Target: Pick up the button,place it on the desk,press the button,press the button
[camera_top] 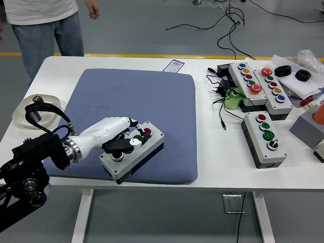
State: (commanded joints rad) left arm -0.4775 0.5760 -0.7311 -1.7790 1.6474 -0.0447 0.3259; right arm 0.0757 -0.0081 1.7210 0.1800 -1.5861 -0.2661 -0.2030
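- We see the button box [132, 154] lying on the blue mat [152, 101], near the mat's front edge and a little right of its middle. This soft pad probably keeps the box from sliding when we push on it.
- The box is turned at an angle, so its row of buttons runs from front left to back right, and this lines up well with the direction of our left arm.
- Our left hand [121, 139] rests on top of the box. The fingers are curled down over the middle of the row, not closed around the box. They cover the green buttons, and the red button [147, 132] at the far end is partly covered too.
- We judge that the pick and place part is finished, since the box sits flat on the mat, and that we are now in a pressing step. Which button takes the push, we cannot tell, because the fingers hide it.
- Our right arm is not in view.
- Three more button boxes [267, 137] lie near the right edge of the white table [212, 167], well apart from our work.
- A person [43, 25] stands beyond the far left corner and touches nothing on the table.
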